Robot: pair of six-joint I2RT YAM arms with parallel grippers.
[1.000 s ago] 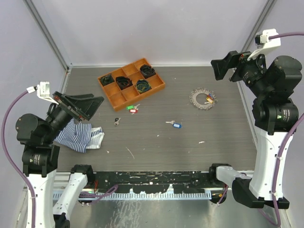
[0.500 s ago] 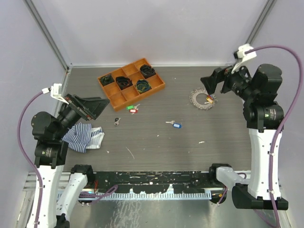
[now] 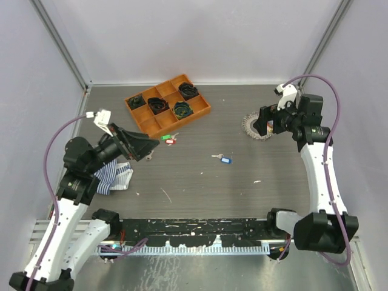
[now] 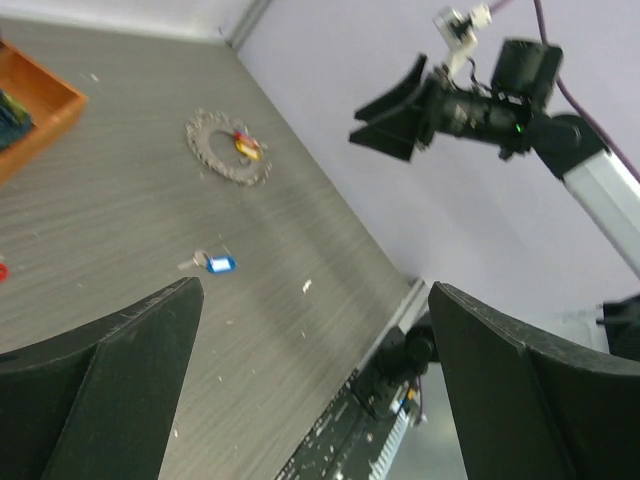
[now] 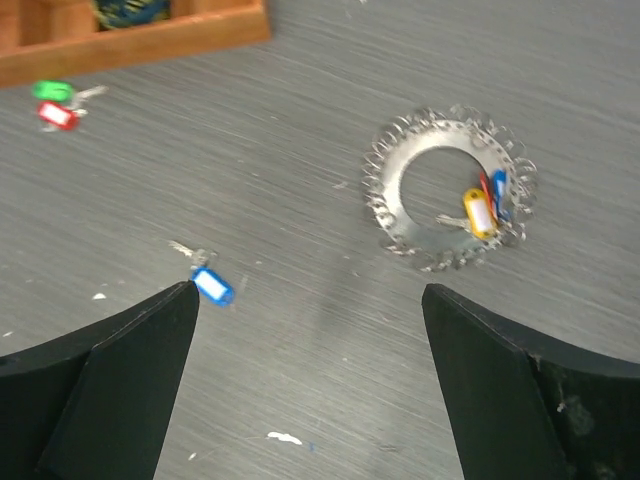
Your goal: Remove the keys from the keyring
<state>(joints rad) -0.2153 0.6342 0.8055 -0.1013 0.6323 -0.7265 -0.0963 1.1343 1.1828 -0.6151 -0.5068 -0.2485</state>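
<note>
Right gripper [image 5: 310,292] now lower above flat keyring [image 5: 385,192], tagged keys [image 5: 480,212] inward-pointing.

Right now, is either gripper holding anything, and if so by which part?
Nothing is held. The left gripper and right gripper both stand open and empty; the keyring lies untouched.

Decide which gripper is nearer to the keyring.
Right. The right gripper hovers open just beside the keyring; the left gripper is far off on the other side, near the striped cloth.
</note>
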